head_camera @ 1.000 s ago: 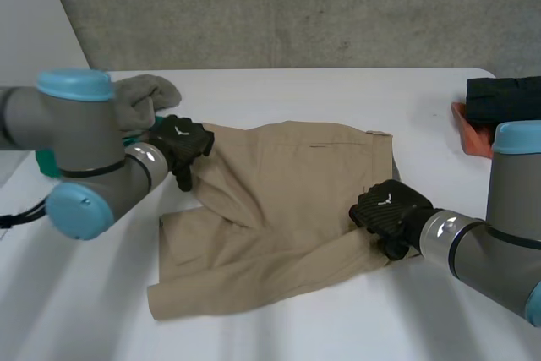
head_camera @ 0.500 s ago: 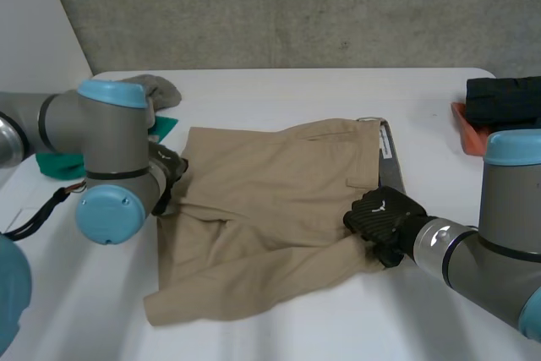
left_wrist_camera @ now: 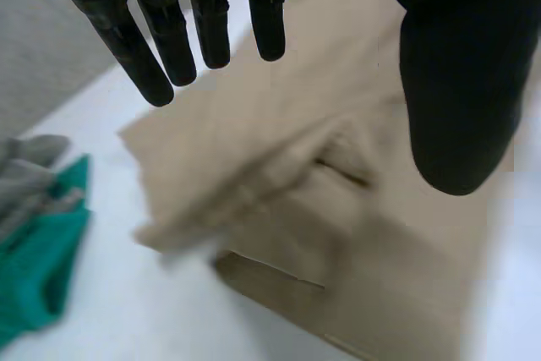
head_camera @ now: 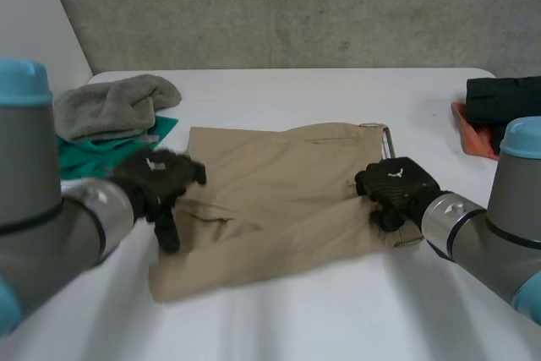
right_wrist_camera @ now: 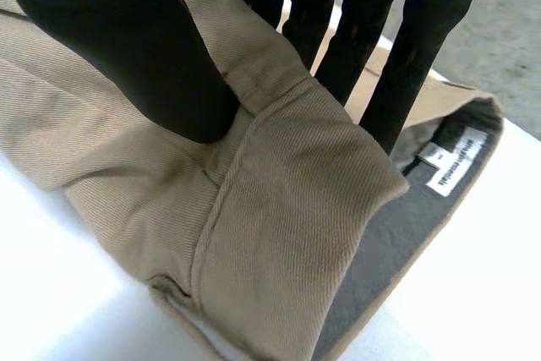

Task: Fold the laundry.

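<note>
Tan trousers (head_camera: 279, 183) lie folded on the white table (head_camera: 279, 319). My left hand (head_camera: 161, 185) hovers over their left edge with open fingers pointing more to the right than down. In the left wrist view its fingers (left_wrist_camera: 156, 48) and thumb stand apart above the tan cloth (left_wrist_camera: 279, 166), holding nothing. My right hand (head_camera: 393, 190) is at the waistband end on the right. There its thumb (right_wrist_camera: 127, 48) and fingers pinch a doubled fold of the trousers (right_wrist_camera: 279, 209), and the grey inner lining with a white label (right_wrist_camera: 452, 166) shows beside it.
A grey towel (head_camera: 114, 103) lies on a green cloth (head_camera: 93, 154) at the back left, close to my left arm. Folded black clothes (head_camera: 505, 99) rest on an orange item (head_camera: 473, 137) at the right edge. A concrete wall stands behind the table.
My left hand has let go of the trousers' left edge, opened and pulled back toward the front. The trousers now lie flatter and squarer. My right hand kept its pinch and shifted slightly back.
</note>
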